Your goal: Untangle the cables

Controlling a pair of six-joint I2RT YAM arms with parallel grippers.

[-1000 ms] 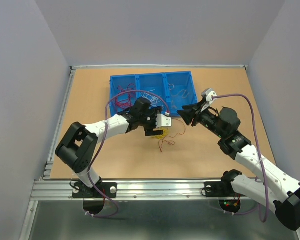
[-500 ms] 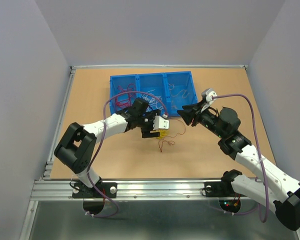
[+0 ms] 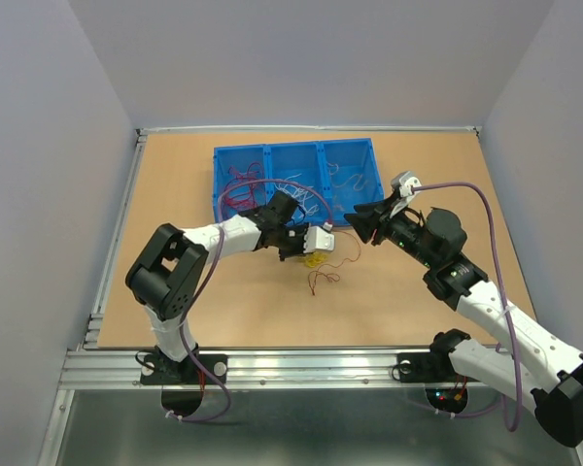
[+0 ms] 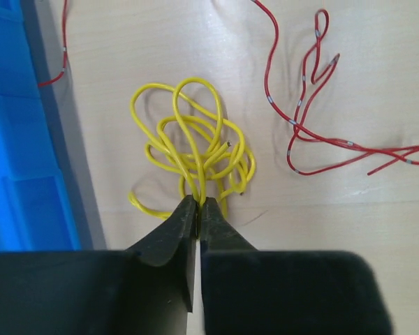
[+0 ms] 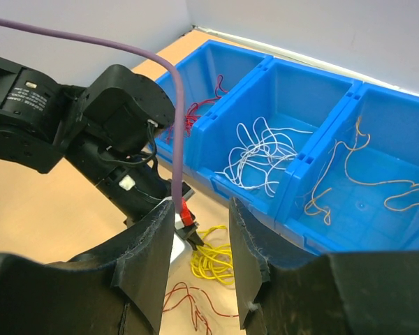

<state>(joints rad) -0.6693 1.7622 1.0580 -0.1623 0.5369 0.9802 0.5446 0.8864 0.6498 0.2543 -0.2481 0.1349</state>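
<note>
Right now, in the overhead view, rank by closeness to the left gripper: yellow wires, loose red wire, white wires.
1. yellow wires: pinched by left gripper.
2. loose red wire: on the table.
3. white wires: middle compartment of blue bin.

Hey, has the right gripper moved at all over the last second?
No. In the top view the right gripper sits at the same spot just off the near right corner of the blue bin, exactly as before.

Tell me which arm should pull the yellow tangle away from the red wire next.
Left. The left gripper is closed on strands of the yellow tangle, which lies on the table beside the red wire. The right gripper hangs open, apart from it, holding nothing.
</note>
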